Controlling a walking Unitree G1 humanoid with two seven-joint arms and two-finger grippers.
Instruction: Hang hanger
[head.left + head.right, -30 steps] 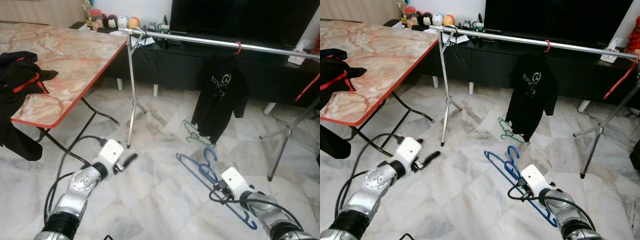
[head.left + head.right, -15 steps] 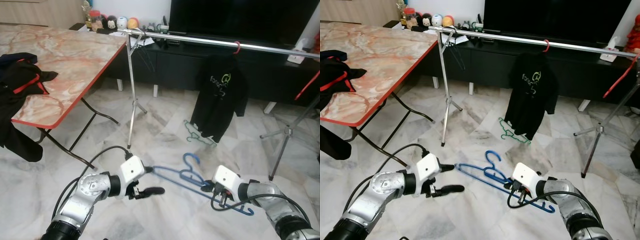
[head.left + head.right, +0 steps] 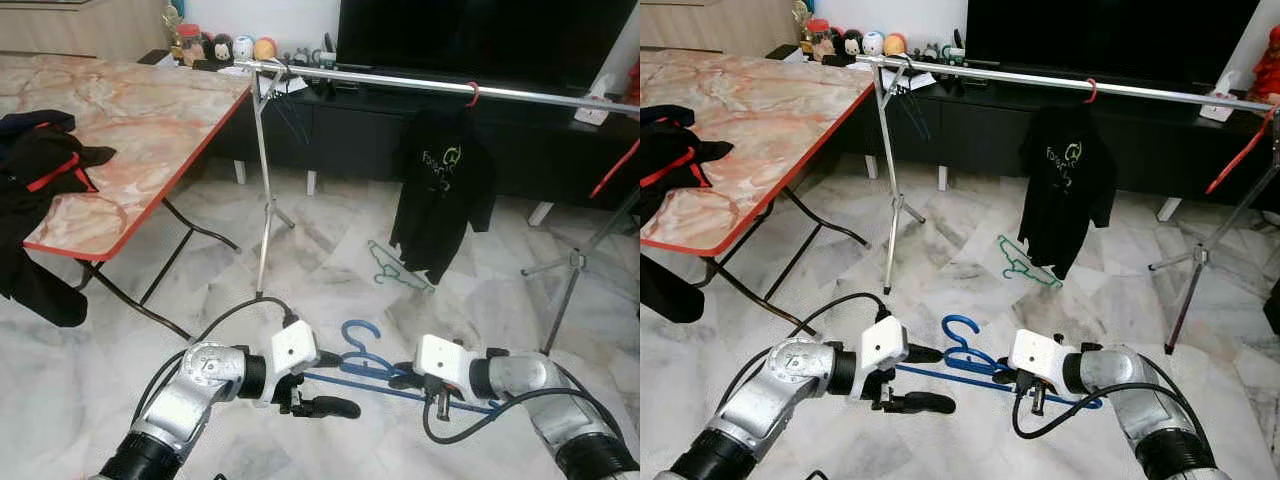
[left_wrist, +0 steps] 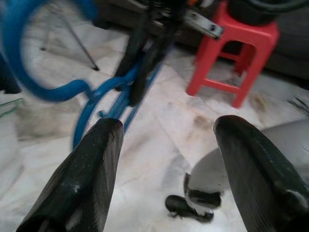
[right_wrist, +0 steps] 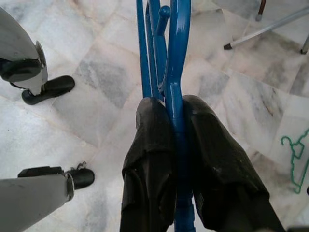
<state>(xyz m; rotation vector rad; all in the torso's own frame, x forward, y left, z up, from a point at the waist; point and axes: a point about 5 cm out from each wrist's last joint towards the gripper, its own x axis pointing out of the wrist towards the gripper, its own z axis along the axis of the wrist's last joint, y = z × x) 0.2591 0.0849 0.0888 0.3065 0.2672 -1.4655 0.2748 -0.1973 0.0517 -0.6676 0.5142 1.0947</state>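
1. On my far left stands the folding table with a marbled orange top and red edge point(image 3: 130, 120), a black garment with red trim point(image 3: 40, 160) heaped on it. I judge it plays no part in this step.
2. My left gripper point(image 3: 325, 385) is low in front of me with its two black fingers spread wide and nothing between them. In the left wrist view the blue hanger lies just ahead of that open gap, so it seems ready to take a share of the load, though it grips nothing yet.
3. The blue plastic hanger point(image 3: 365, 355) hangs between my two arms, hook turned up, above the pale marble floor point(image 3: 330, 250).
4. My right gripper point(image 5: 176, 125) is clamped on the blue hanger, its fingers pinching it from either side. So the pick-up is done.
5. What is left is the hanging itself: the long silver rail of the clothes rack point(image 3: 400, 82) is well ahead and above, carrying a black T-shirt on a red hanger point(image 3: 445, 180). A green hanger point(image 3: 392, 267) lies on the floor below that shirt.
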